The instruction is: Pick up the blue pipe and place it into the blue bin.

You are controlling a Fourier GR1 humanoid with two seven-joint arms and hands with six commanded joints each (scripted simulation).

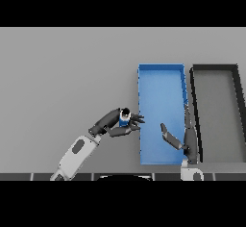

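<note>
Here the left hand (116, 123) has its fingers and thumb curled round the blue pipe (124, 119), pinching it from both sides; the pipe is a short blue piece with a dark, ring-like end facing up, and it sits between the fingers just beside the left wall of the blue bin (161, 72); the fingertips reach to that wall, though whether they touch it cannot be told; the pipe itself is outside the bin, over the grey table (62, 77). The right hand (185, 137) shows over the right part of the blue bin, fingers straight and relaxed, thumb spread out to the left, holding nothing; its fingers point up along the bin's right wall. A black bin (215, 67) stands just beside the blue one, on its right. No writing or labels can be read on the pipe or either bin.
</note>
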